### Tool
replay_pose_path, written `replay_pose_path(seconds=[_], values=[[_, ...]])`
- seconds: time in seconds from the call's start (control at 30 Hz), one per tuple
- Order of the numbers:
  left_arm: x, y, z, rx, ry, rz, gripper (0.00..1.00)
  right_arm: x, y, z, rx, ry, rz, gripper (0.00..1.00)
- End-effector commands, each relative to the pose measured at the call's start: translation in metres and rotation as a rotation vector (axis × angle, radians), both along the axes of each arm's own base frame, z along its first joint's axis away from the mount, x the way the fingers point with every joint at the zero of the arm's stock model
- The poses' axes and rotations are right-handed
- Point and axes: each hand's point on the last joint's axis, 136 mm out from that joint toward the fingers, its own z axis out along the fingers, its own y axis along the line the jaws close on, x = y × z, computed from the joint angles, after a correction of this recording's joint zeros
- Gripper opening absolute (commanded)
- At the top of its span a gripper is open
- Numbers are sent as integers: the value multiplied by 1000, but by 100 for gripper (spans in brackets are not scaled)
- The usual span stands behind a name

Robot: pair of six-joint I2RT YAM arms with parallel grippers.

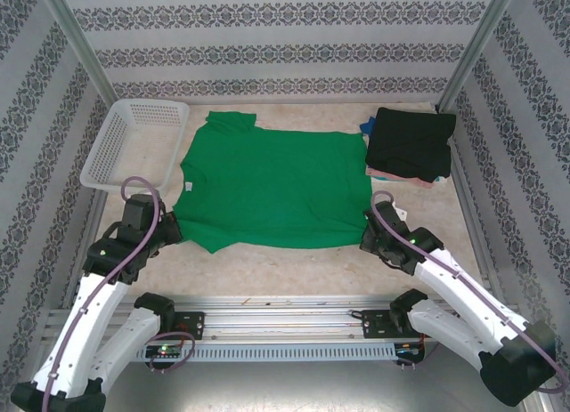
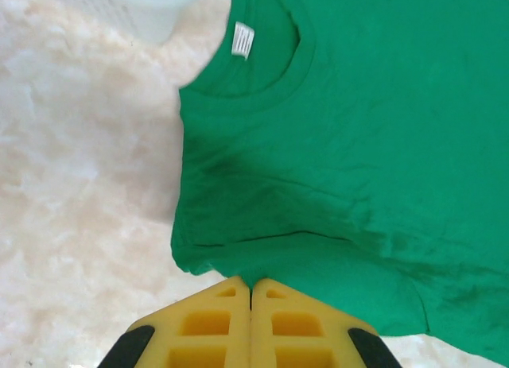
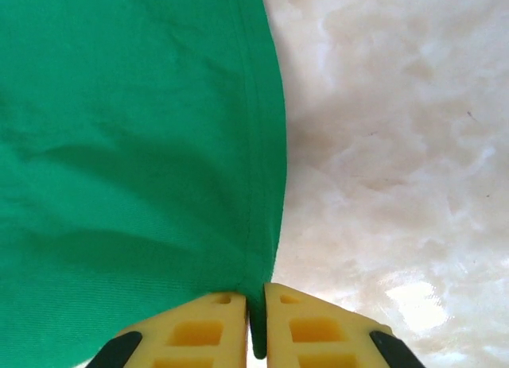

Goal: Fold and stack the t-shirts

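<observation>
Yellow foam fingertips of the left gripper (image 2: 250,287) press flush together at the bottom of its wrist view. By the look of it they are pinching the sleeve edge of a bright green cotton t-shirt (image 1: 276,185). The right gripper (image 3: 254,295) is closed on the same shirt's stitched hem, with only a thin slit between its pads and green cloth running into it.

From above, the two arms hold the near corners of the shirt, lower left and lower right of the frame. The shirt lies spread flat across the middle of the pale marbled table (image 1: 294,270), collar to the left and hem to the right.

At the upper right a folded black t-shirt (image 1: 410,141) tops a small pile, a pink garment (image 1: 401,175) showing beneath it, just beside the green hem. A white plastic lattice basket (image 1: 100,158) stands at the upper left, near the far sleeve.

Both holds look shallow, caught at the very edge of the cloth. If the arms lift at uneven pace or height, the thinner right-hand pinch could slip free and drop that corner, leaving a skewed fold. A wide sweep rightward might also drag the hem into the black pile and topple it.
</observation>
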Motion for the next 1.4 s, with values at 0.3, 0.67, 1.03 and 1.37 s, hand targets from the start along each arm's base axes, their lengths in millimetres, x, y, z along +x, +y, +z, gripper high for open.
replay_pose_path(seconds=[0.3, 0.67, 1.03, 1.37], values=[[22, -8, -27, 5, 60, -30, 0, 11, -9, -5, 36, 93, 26, 34], [33, -11, -30, 0, 52, -30, 0, -47, 11, -50, -88, 273, 15, 53], [63, -10, 5, 38, -22, -50, 0, -37, 37, -66, -17, 278, -17, 51], [72, -15, -4, 33, -18, -91, 0, -63, 12, -85, -31, 207, -235, 60]])
